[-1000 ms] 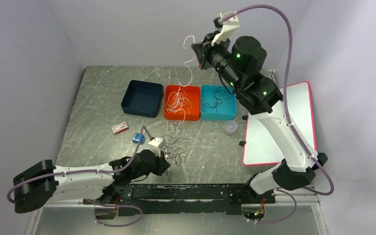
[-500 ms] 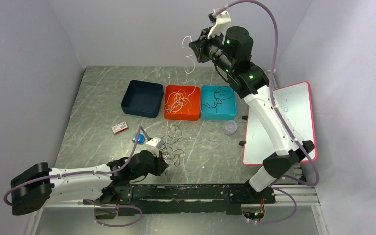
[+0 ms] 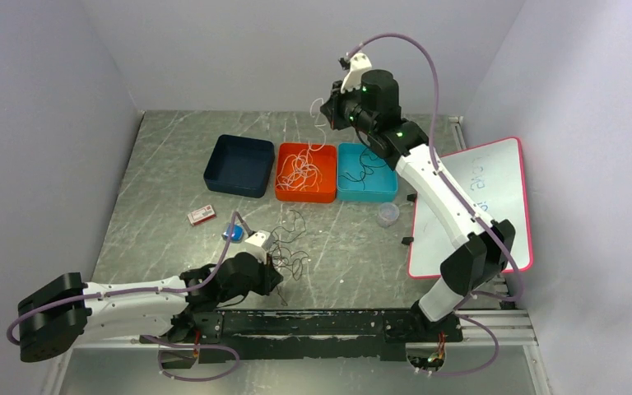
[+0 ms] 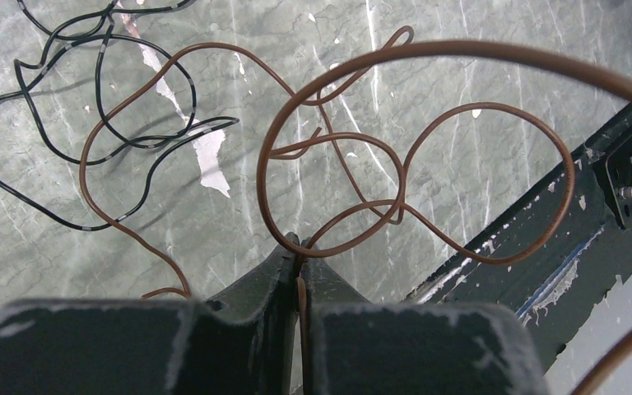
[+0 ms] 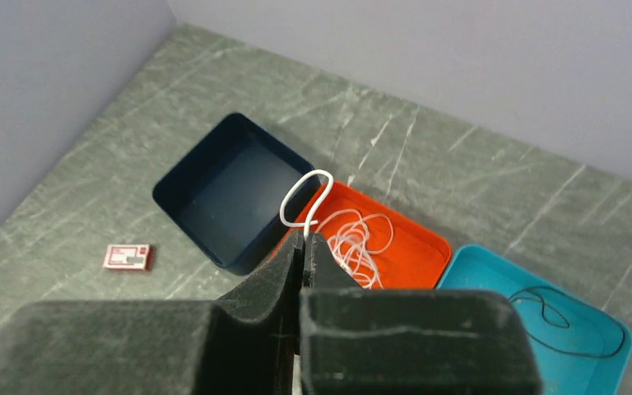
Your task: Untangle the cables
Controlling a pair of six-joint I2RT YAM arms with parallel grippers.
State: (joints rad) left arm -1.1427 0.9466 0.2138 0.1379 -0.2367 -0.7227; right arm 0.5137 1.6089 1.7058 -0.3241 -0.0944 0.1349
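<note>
Cables lie in several places. A brown cable [image 4: 477,44] is pinched between the closed fingers of the left hand [image 4: 299,262] and loops over the counter [image 4: 477,181] just ahead of it, with black cables [image 4: 194,89] ahead to its left. The raised right hand [image 5: 303,245] is clamped on a white cable [image 5: 321,174] that curls up past its fingertips. An orange tray [image 5: 428,247] holding more white ones lies below and ahead.
</note>
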